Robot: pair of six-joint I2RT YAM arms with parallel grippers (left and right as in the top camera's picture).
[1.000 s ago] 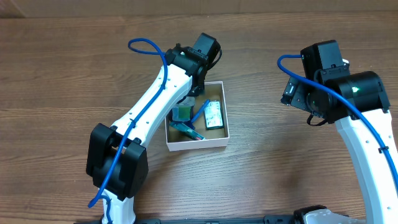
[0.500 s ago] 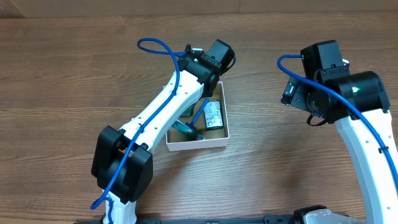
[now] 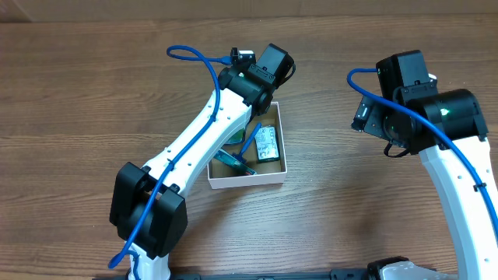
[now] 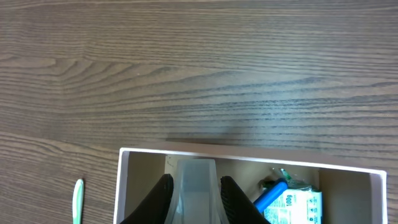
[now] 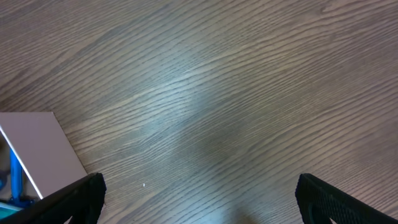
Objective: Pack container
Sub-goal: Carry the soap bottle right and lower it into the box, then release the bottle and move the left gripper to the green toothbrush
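**A:** ok so where's the container point(image 3: 246, 182) at?

**B:** Pretty much mid-desk point(image 3: 78, 117). The left arm point(image 3: 198, 136) runs diagonally from the near edge up over it, and the wrist tips down right at the box's far wall.

**A:** and the left hand point(image 4: 195, 182), got anything?

**B:** It's pointing down above the container, on the side nearer the desk's left edge. Its fingers point(image 4: 163, 198) sit really close on either side of a pale see-through thing point(image 4: 196, 177). Honestly can't tell if it's squeezing that or just loose around it.

**A:** what else is in the box?

**B:** A blue stick point(image 3: 249, 142), a white printed packet point(image 3: 268, 145) along the right wall, and a teal packet point(image 3: 236, 165) toward the near wall. There's also a pale green stick point(image 4: 78, 200) lying on the desk just outside the left wall.

**A:** right side?

**B:** The right arm point(image 3: 459, 187) comes up along the right edge with the wrist angled in toward the middle. The right hand point(image 5: 200, 186) hangs over bare wood well apart from the container, fingers spread wide, nothing in it.
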